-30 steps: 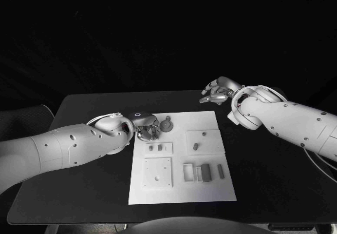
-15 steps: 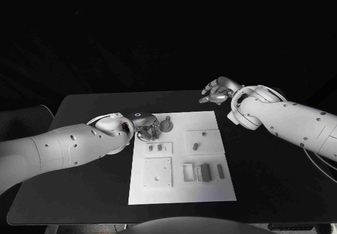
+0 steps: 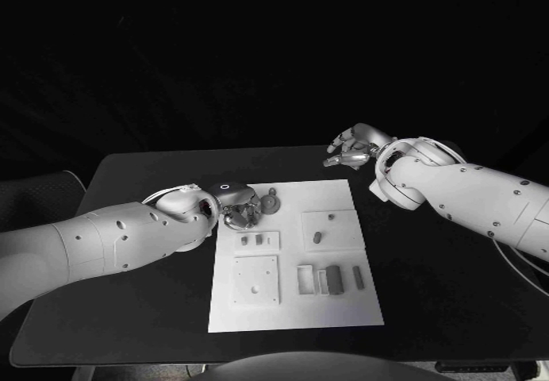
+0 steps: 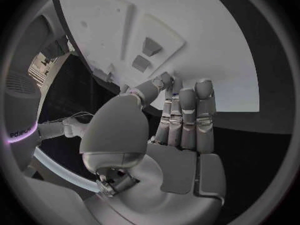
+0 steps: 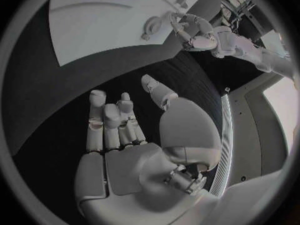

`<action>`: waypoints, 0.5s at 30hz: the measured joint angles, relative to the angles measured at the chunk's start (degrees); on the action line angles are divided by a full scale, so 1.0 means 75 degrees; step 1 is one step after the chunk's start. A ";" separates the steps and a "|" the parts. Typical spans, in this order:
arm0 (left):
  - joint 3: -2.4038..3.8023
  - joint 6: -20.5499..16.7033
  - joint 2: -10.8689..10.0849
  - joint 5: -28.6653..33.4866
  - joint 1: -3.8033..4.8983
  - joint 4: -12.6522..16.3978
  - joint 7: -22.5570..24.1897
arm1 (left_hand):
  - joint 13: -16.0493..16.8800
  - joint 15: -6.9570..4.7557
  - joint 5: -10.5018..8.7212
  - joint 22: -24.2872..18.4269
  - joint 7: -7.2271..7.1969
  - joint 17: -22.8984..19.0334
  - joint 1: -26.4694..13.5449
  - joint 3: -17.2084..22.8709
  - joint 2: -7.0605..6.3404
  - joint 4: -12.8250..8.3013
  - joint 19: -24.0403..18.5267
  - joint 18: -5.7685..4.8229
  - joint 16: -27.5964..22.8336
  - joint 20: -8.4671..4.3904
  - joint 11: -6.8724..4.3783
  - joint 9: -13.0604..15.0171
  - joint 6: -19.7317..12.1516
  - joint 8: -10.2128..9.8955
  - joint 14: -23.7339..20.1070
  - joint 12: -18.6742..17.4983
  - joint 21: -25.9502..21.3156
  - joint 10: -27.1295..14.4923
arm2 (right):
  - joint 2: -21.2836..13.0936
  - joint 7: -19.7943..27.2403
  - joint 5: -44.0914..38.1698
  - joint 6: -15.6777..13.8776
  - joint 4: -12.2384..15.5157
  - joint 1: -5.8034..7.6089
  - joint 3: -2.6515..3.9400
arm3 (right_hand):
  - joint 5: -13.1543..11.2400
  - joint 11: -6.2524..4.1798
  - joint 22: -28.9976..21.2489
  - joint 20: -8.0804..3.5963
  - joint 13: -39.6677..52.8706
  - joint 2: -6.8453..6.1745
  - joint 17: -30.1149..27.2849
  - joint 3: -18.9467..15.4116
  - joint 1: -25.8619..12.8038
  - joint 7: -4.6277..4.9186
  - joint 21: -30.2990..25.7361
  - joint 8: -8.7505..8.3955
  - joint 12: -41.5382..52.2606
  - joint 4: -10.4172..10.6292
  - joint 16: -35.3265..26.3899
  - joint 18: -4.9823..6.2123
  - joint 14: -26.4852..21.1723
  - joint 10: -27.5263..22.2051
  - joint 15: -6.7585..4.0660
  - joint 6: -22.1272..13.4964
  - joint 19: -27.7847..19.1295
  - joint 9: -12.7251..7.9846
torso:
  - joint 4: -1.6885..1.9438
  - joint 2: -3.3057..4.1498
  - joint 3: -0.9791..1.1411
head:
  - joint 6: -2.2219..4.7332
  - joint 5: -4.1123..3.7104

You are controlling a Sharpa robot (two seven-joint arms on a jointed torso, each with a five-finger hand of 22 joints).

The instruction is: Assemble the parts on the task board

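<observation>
Left robot hand [image 3: 237, 213] is hovering at the task board's [image 3: 343, 313] far-left corner beside a round part [image 3: 271, 203], right robot hand [image 3: 352, 151] idling empty, fingers apart, over the desk [image 3: 137, 182]; most parts [image 3: 334, 279] lying loose, assembly looking barely begun.

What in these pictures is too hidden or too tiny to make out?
- Head view: the left robot hand covers the task board corner beneath it.
- Head view: the small parts are too small to tell their shapes.
- Left wrist view: the fingers block the board edge behind them.
</observation>
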 measured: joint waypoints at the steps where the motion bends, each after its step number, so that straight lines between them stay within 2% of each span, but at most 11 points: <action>1: -0.0001 0.0000 -0.0001 0.0000 -0.0001 0.0003 0.0000 | 0.0012 -0.0013 0.0000 0.0000 0.0001 0.0006 0.0000 0.0000 0.0000 0.0000 0.0001 0.0001 0.0003 0.0000 0.0000 0.0009 0.0001 -0.0002 -0.0013 0.0000 0.0000 0.0000 | -0.0001 0.0000 0.0000 0.0000 0.0000 0.0000 0.0000 | 0.0000 0.0000 0.0000 0.0000 0.0000 0.0000 0.0000 0.0000 0.0000 0.0000 0.0000 0.0000 0.0000 0.0000 0.0000 0.0000 0.0000 0.0000 0.0000 0.0000 0.0000 0.0000 | 0.0001 0.0000 0.0000 | -0.0003 -0.0004; 9: -0.0015 0.0006 -0.0028 -0.0013 -0.0027 0.0028 0.0006 | 0.0215 -0.0058 -0.0001 0.0000 -0.0082 0.0094 0.0030 -0.0032 -0.0071 -0.0032 0.0038 0.0002 0.0159 -0.0076 -0.0112 0.0052 0.0140 0.0063 -0.0058 0.0100 0.0118 0.0206 | -0.0011 0.0001 0.0000 0.0003 -0.0002 -0.0001 0.0000 | 0.0000 0.0000 0.0000 0.0001 0.0000 0.0000 0.0000 0.0000 0.0000 -0.0011 0.0000 0.0000 0.0031 0.0000 0.0000 0.0000 0.0000 0.0000 0.0000 -0.0013 -0.0001 0.0000 | 0.0005 0.0000 -0.0002 | -0.0012 -0.0011; 15: -0.0017 -0.0005 -0.0034 -0.0020 -0.0030 0.0037 0.0019 | 0.0269 -0.0096 -0.0002 -0.0001 -0.0081 0.0124 0.0065 -0.0063 -0.0126 -0.0062 0.0041 0.0003 0.0211 -0.0104 -0.0123 0.0079 0.0191 0.0061 -0.0041 0.0121 0.0152 0.0237 | -0.0012 0.0001 0.0000 0.0004 -0.0003 -0.0004 0.0000 | 0.0000 0.0000 0.0000 0.0002 0.0001 0.0000 0.0001 0.0000 0.0000 -0.0011 0.0000 0.0000 0.0031 0.0000 0.0000 0.0000 -0.0007 0.0000 0.0007 -0.0014 -0.0001 0.0000 | 0.0007 0.0000 -0.0004 | -0.0021 -0.0017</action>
